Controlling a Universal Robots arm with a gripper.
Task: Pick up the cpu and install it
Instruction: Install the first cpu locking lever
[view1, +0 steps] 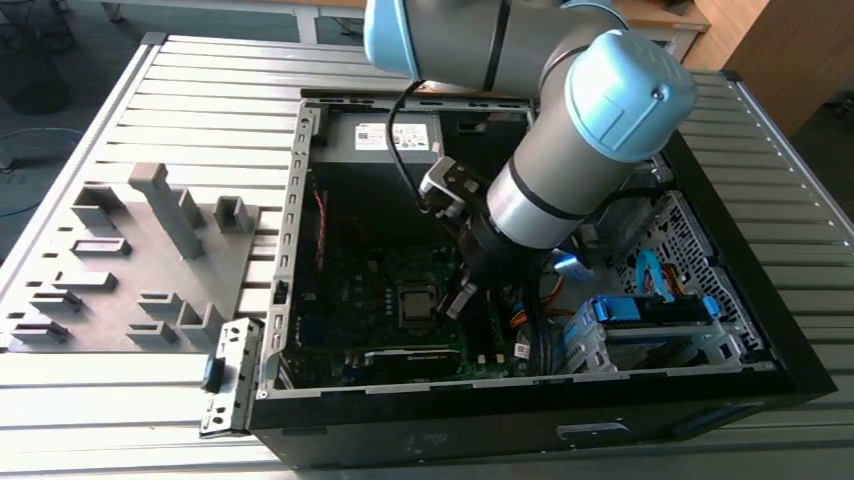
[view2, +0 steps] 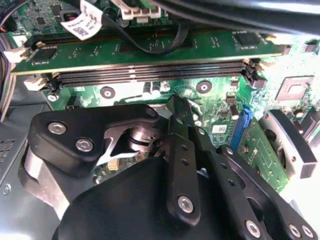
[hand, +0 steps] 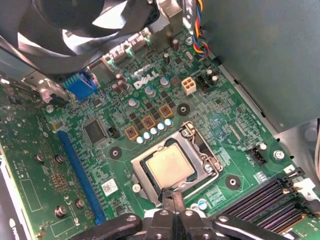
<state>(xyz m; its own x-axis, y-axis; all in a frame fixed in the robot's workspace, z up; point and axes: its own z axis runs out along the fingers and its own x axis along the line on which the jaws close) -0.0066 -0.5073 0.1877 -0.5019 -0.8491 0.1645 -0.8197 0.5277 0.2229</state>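
Jaws are pressing together, empty; in the exterior view the chip (view1: 416, 302) is lying at nine o'clock from the gripper (view1: 458, 306).

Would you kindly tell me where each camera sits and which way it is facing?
Exterior view: off the arm, looking down into the open computer case on the table; the arm and gripper show.
First wrist view: on the wrist, looking past the gripper at the cpu in its socket frame.
Second wrist view: on the wrist, facing the memory stick over the gripper's links.
Exterior and first wrist views share the cpu.
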